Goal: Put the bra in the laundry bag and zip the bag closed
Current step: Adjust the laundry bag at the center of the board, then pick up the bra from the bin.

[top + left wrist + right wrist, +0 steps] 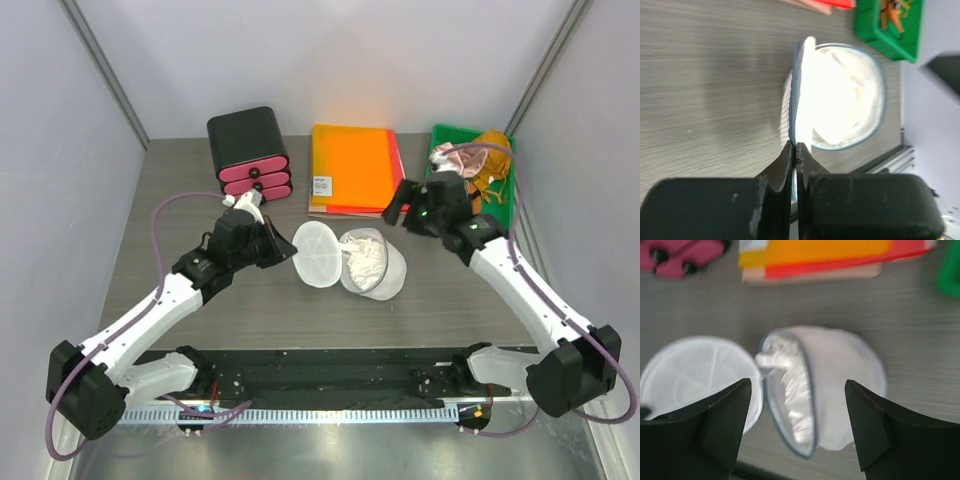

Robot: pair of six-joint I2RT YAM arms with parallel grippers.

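The laundry bag lies open in the middle of the table: a white mesh lid half (320, 255) stands tilted up on the left, and a domed half (385, 270) on the right holds the white bra (365, 258). My left gripper (285, 250) is shut on the lid's blue-grey rim (796, 90), with the fingertips (790, 150) pinching its edge; the bra (840, 95) shows beyond. My right gripper (400, 212) is open and empty, hovering behind the bag. In the right wrist view the gripper (797, 385) frames the filled half (840, 370), and the lid (695, 375) is to the left.
A black unit with pink drawers (248, 152) stands at the back left. Orange and red folders (352, 168) lie at the back centre. A green bin (505, 195) with brownish clothing sits at the back right, close behind my right arm.
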